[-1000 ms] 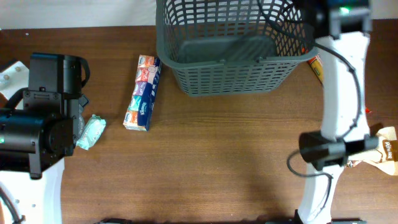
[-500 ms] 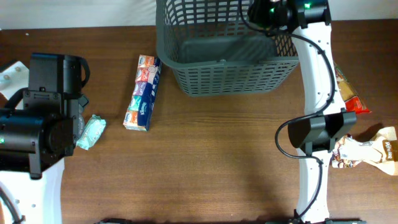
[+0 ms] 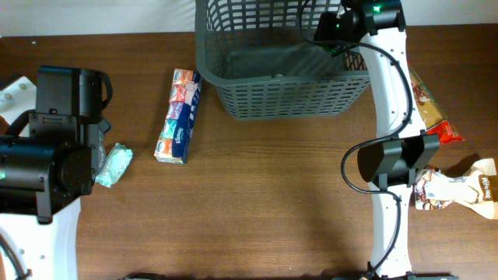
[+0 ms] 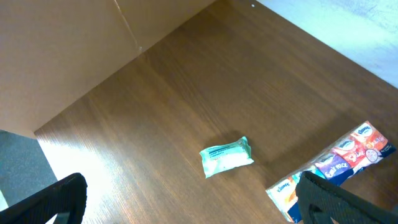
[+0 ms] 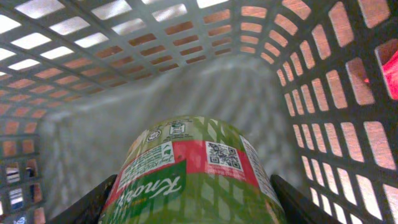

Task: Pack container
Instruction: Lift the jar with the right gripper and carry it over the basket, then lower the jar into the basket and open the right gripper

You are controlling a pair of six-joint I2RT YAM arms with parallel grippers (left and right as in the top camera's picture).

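Right gripper, clamped on the can, has moved inside the basket; release comes next. Left gripper is fully open, empty.

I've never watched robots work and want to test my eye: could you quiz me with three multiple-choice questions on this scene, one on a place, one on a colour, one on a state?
1. Where is the right gripper?
A. inside the basket
B. outside, behind it
C. at the near edge

2. What colour is most of the can it grips?
A. blue
B. green
C. black

3. How is the left gripper?
A. shut tight
B. clamped on a box
C. open, holding nothing

Answers: A, lattice walls surround it in its wrist view; B, the label is green with a red band; C, its fingers stand wide apart over the table.
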